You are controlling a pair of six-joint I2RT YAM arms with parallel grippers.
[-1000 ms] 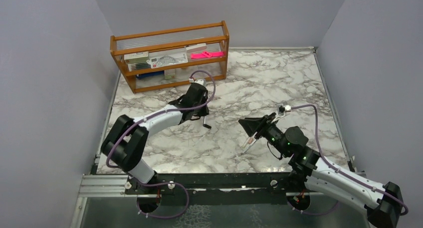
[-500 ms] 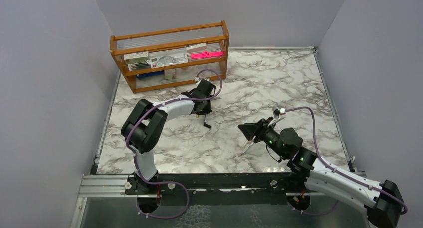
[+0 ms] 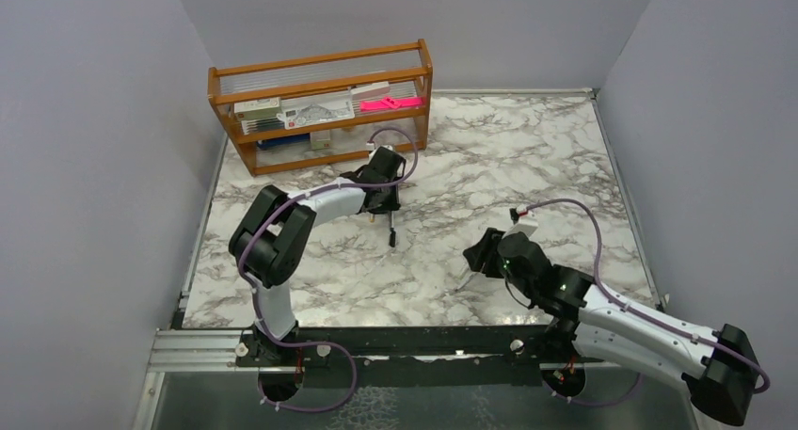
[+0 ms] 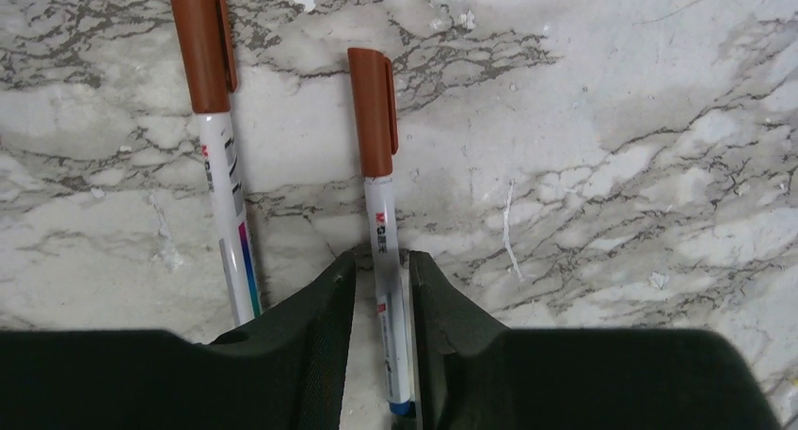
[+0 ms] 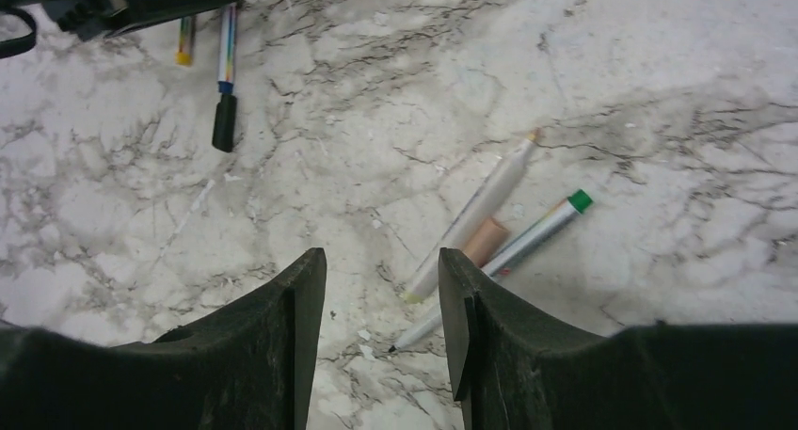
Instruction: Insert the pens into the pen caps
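In the left wrist view two white pens with brown caps lie on the marble. My left gripper straddles the barrel of the right one. The jaws are narrow and the right finger is against the barrel, with a slit of table showing at the left finger. The other capped pen lies to its left. My right gripper is open and empty above the table. Just right of it lie a pale uncapped marker, a peach cap and a thin green-ended pen. A pen with a black end lies by the left gripper.
A wooden rack with boxed stationery sets and a pink flat item stands at the back left. Grey walls close in the marble table on three sides. A yellow-ended pen lies beside the black-ended one.
My right gripper has dropped and swung toward the loose pens near the front. My left gripper has come down over the pens.
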